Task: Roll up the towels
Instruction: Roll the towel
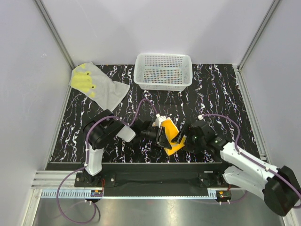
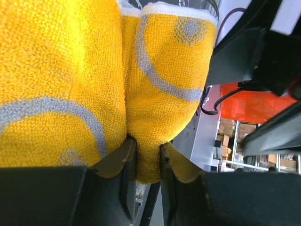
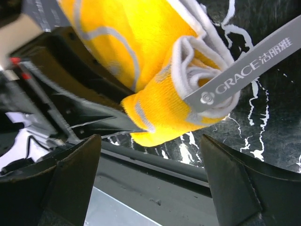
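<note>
Orange towel (image 2: 164,94) — between left jaws

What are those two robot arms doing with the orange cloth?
They are rolling towels. The left gripper pinches a fold of the orange towel, which is already bunched into a roll between the two arms. The right gripper is open, with a finger on either side of the roll's end, not gripping it. The grey towel lies spread out at the back left, not yet rolled, beside the basket.
</note>
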You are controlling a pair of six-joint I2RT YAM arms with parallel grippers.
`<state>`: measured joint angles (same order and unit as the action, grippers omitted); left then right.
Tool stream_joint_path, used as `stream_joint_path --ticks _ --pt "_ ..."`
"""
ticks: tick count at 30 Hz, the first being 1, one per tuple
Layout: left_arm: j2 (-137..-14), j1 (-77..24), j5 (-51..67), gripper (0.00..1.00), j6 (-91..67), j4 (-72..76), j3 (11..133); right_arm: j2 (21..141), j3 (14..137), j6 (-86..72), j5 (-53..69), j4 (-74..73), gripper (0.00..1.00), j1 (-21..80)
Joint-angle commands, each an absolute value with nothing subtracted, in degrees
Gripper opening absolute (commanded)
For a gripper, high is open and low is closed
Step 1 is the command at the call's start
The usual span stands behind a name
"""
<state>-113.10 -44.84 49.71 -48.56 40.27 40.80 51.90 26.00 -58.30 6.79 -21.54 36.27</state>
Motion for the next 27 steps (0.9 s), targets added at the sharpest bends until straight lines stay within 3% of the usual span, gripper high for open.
stream_joint_path --ticks 1,3,9,20,27 --pt "-114.3 -44.4 50.4 0.04 -47.8 38.3 41.5 55.2 26.8 -59.9 4.1 -17.8 0.92 37.7" --pt "-114.4 -44.1 50.4 0.05 -47.4 36.9 41.8 56.3 26.5 -60.7 3.2 -17.8 0.91 37.7" --pt "-115.7 -43.6 52.1 0.06 -47.9 37.7 42.1 58.5 24.5 -61.9 1.9 -15.3 0.75 37.8" --pt "-115.5 -43.6 53.9 0.10 -48.4 38.8 42.3 65.6 23.7 -61.6 2.1 -9.4 0.66 37.7" --pt "-113.9 -43.6 53.4 0.17 -45.7 35.6 42.1 68.1 23.6 -61.3 2.5 -7.1 0.44 37.7"
